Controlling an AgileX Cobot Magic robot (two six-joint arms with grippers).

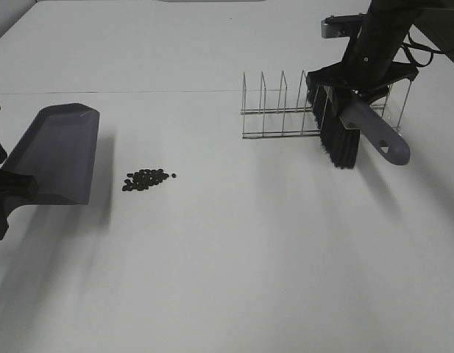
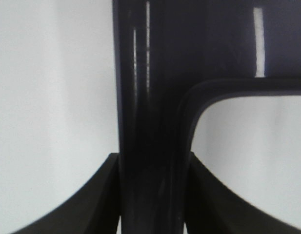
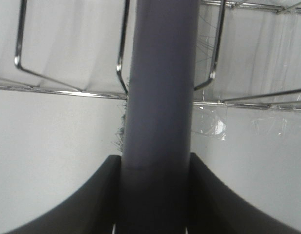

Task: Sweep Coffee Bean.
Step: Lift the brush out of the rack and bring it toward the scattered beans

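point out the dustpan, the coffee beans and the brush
dustpan [image 1: 56, 154]: exterior high view, middle of its scoop
coffee beans [image 1: 147, 179]: exterior high view, centre of the pile
brush [image 1: 366, 125]: exterior high view, on its grey handle

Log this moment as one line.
left pincer: shut on dustpan | right pincer: shut on brush, at rack | beans: one pile beside dustpan, not touching it, unswept

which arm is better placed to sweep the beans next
Right: right claw grips the grey-handled black-bristled brush at the wire rack; left claw only holds the purple plastic dustpan near the dark coffee beans.
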